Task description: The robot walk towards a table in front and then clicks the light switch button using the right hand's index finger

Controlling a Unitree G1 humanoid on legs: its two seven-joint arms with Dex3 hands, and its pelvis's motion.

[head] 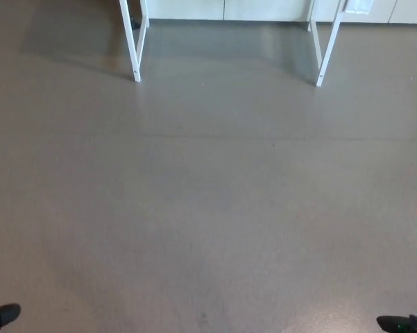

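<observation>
**A:** What was in view at that moment?

**B:** Mostly bare grey floor (208, 208). Two white legs of the table (135, 48) stood at twelve o'clock, one a little to eleven, the other (326, 52) toward one. The tabletop itself was cut off by the upper edge, so the light switch button did not show at all; it was presumably up on that table, but I could not confirm it.

**A:** And the hands?

**B:** Only dark slivers. The left robot hand (3, 316) peeked in at seven o'clock, the right robot hand (404, 323) at five. Too little showed to tell whether either was spread or pressed together, so I would not guess.

**A:** What could have gone wrong from there?

**B:** The table was well apart from the robot, with the whole walk not yet done. If the walk drifted sideways, the robot might have ended up facing a leg rather than the gap between them, or bumped a leg with a foot. Stopping short would have left the button beyond the right index finger's reach; stopping late risked knocking the table's edge. And with the button unseen, any aim at it was blind until the camera tilted up.
</observation>
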